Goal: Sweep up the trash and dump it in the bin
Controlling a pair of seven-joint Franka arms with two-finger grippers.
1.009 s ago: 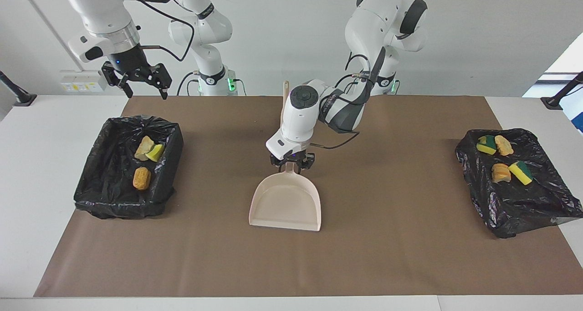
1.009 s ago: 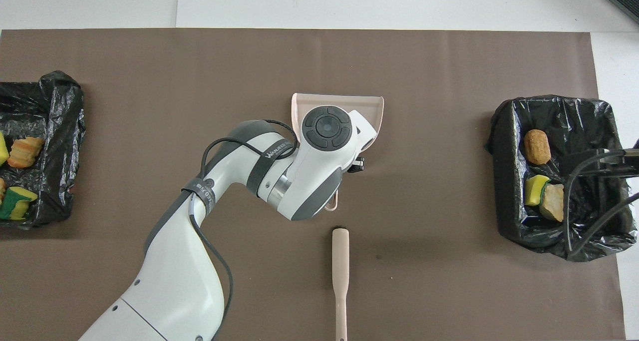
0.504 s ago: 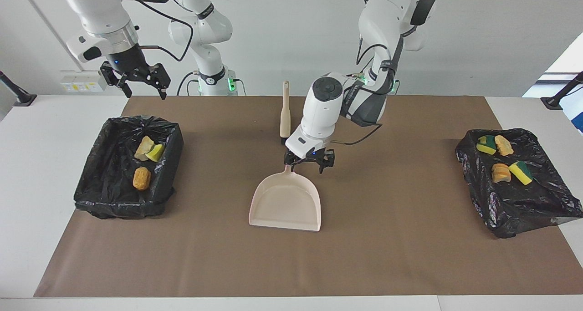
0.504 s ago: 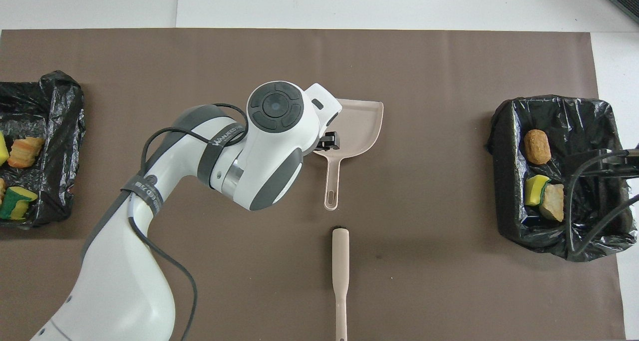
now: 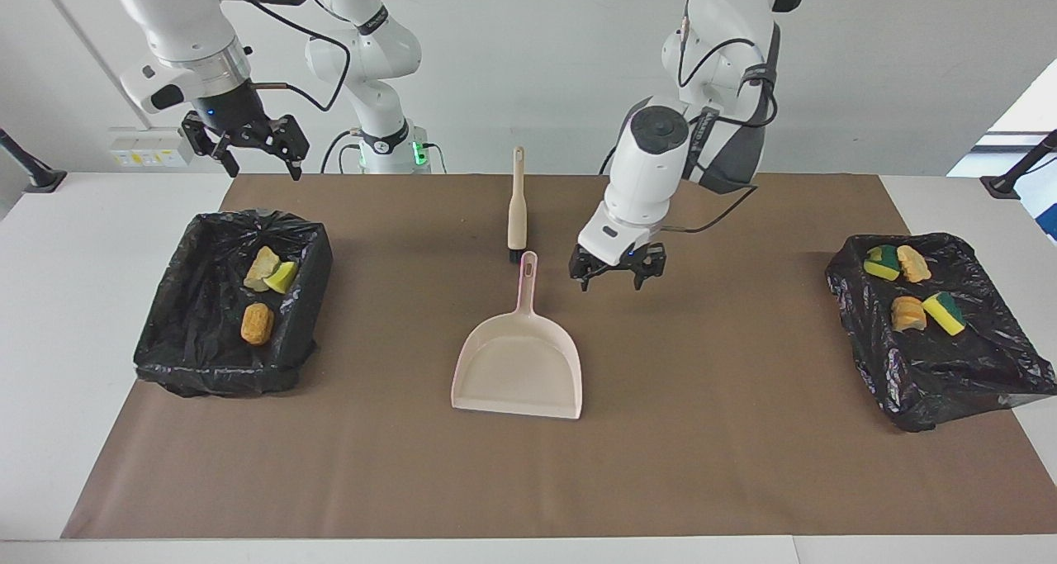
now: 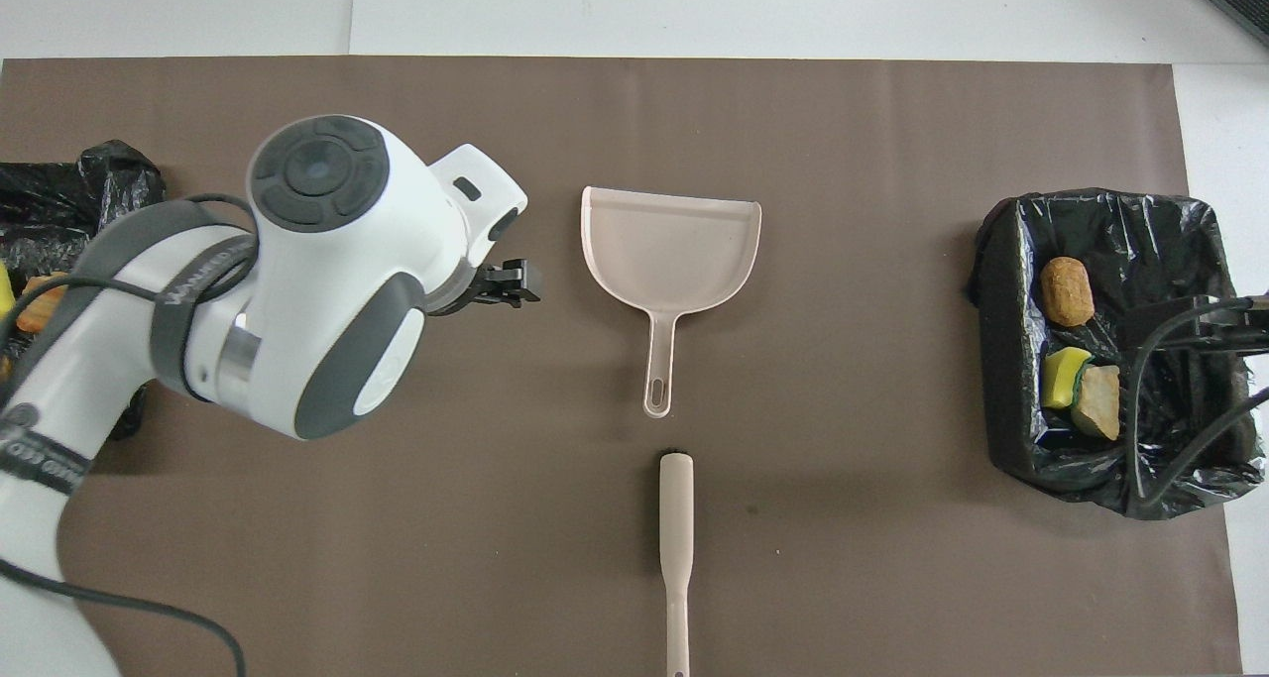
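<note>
The trash lies in two black-lined bins. The bin [image 5: 206, 370] at the right arm's end holds a tan chunk [image 5: 263, 267], a yellow bit [image 5: 283, 277] and an orange-brown lump [image 5: 257, 323]. The bin [image 5: 950, 382] at the left arm's end holds several yellow, green-backed and tan scraps [image 5: 908, 312]. My left gripper [image 5: 615, 273] hangs open and empty over the mat, beside the dustpan handle toward the left arm's end. My right gripper [image 5: 248, 144] waits open, high over its bin. In the overhead view the left arm [image 6: 327, 271] covers part of one bin [image 6: 59, 186].
The beige dustpan [image 5: 516, 366] lies flat mid-mat, its handle [image 5: 526, 275] pointing at the robots. The brush [image 5: 517, 209] lies in line with it, nearer to the robots. A brown mat [image 5: 710, 465] covers the table. In the overhead view cables [image 6: 1190, 330] cross the other bin [image 6: 1006, 290].
My left gripper has opened, let go of the dustpan handle, risen and swung toward the left arm's end. The dustpan stays where it lay. The right arm has barely moved.
</note>
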